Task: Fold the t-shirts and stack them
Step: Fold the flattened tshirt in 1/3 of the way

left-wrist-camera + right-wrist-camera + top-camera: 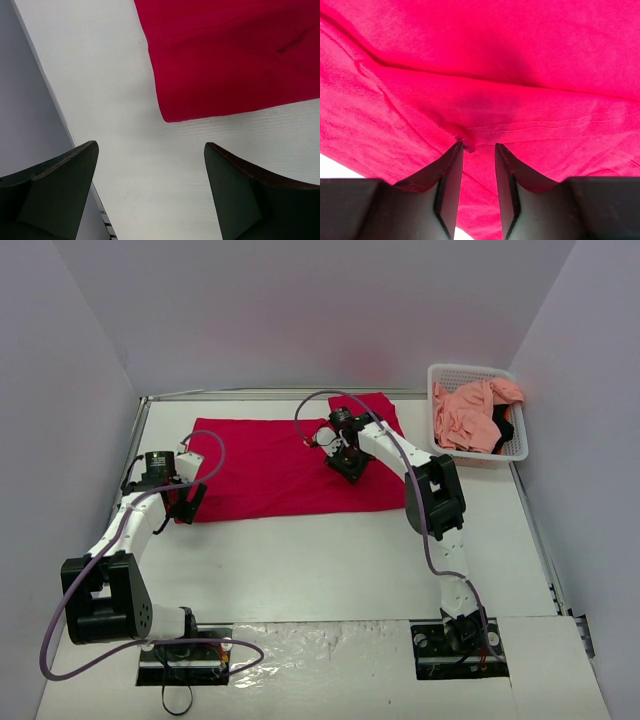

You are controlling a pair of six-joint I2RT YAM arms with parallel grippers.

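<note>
The crimson red cloth t-shirt [270, 465] lies flat near the white table's [330, 560] far edge. The right gripper [479, 146], slightly parted, sits at a pucker in it. The left gripper [150, 147] hangs spread wide beside its near left corner.

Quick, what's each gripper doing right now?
Left gripper: open, holding nothing.
Right gripper: jaws narrow on the red t-shirt; whether it grips cannot be told.

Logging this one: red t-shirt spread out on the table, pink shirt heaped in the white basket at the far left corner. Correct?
Wrong side: the top external view shows the white basket with the pink shirt at the far right corner. The red t-shirt does lie spread out on the table.
</note>
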